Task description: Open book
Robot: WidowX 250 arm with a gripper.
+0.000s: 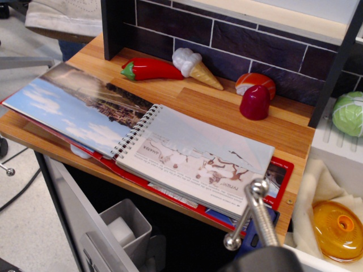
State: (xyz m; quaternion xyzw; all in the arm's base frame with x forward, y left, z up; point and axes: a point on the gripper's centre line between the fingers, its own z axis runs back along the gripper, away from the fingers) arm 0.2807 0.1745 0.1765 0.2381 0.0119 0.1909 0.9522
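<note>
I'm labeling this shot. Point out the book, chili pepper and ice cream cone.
book (pixel 195 153): only view, right-hand page
chili pepper (pixel 156 69): only view, red body
ice cream cone (pixel 205 75): only view, cone part

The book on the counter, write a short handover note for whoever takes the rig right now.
Gripper: not in view; no arm over the counter.
Book: lies open and flat across the counter's front edge, spiral binding in the middle, sky-and-building photo page on the left, illustrated text page on the right, red cover showing underneath.
Done: the book is open.
Left: nothing obvious; just confirm the pages stay flat.
</note>
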